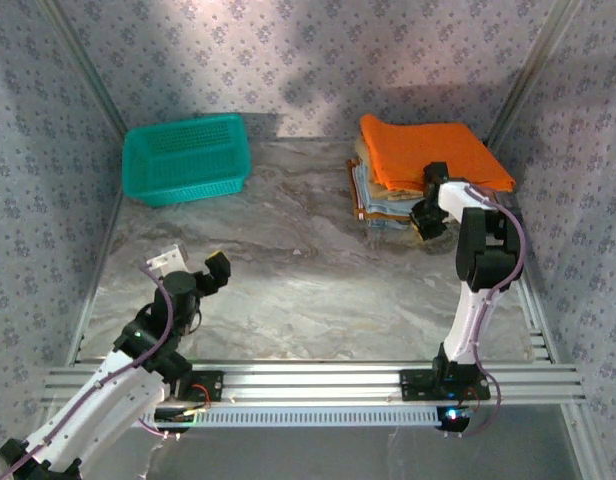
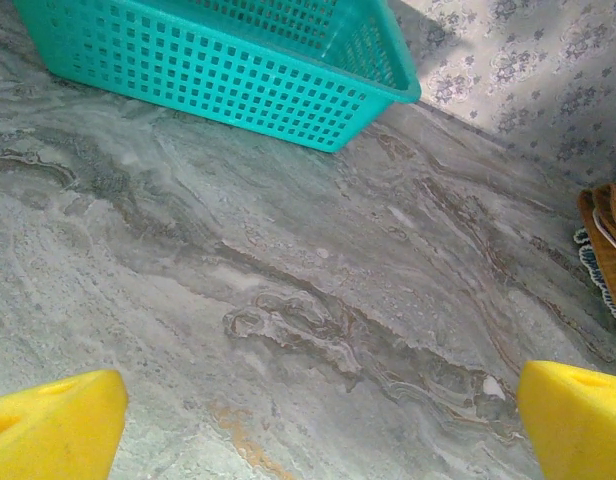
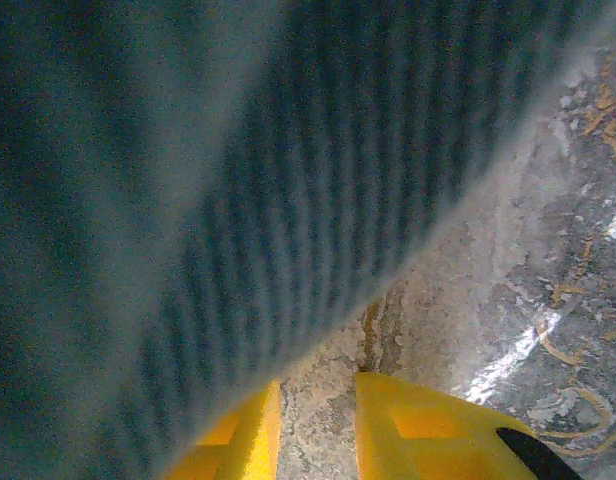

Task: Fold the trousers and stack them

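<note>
The left end effector (image 1: 193, 265) hangs well above the marbled grey bench (image 1: 308, 290), its yellow fingers (image 2: 48, 425) spread wide apart with nothing between them; ahead of it and a little to its left sits a teal plastic basket (image 1: 188, 185), rectangular, its walls a grid of small square holes; to its right lies smooth, veined stone-pattern surface. The right end effector (image 1: 426, 222) presses close against the near side of a stack of folded clothes (image 1: 373, 205), its fingers (image 3: 238, 440) a narrow slit apart, bare bench showing between them, nothing clamped; a blurred, dark, ribbed cloth (image 3: 188, 200) looms just ahead and left of it. The trousers (image 1: 428, 150), bright orange and soft, lie folded flat atop that stack, just beyond it.
</note>
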Controlling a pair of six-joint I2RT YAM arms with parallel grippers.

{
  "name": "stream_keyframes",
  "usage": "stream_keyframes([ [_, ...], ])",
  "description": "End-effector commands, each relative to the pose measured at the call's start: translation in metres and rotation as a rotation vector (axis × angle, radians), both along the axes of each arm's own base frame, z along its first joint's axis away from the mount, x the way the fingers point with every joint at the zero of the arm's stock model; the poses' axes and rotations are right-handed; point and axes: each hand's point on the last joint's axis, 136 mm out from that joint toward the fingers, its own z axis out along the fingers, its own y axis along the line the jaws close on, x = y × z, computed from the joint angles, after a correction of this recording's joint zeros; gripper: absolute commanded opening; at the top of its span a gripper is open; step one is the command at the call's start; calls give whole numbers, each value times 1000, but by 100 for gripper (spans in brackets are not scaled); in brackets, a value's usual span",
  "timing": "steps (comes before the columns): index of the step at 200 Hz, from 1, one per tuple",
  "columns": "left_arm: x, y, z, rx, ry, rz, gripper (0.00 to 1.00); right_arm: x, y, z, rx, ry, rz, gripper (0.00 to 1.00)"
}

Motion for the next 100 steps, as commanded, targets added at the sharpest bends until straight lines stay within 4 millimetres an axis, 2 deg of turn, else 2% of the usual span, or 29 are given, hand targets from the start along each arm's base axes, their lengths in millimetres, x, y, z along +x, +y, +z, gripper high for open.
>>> stream_keyframes([
  [1,4,2,22,-5,-45,17,100,106,-5,18,21,-436,-23,26],
  [42,9,-3,24,3,-38,3,100,154,14,39,127,-527,67,25],
  [69,11,-6,29,-5,-43,-5,100,176,13,48,145,-539,70,25],
  [100,11,-5,31,5,-46,-6,100,191,8,56,155,-561,56,25],
])
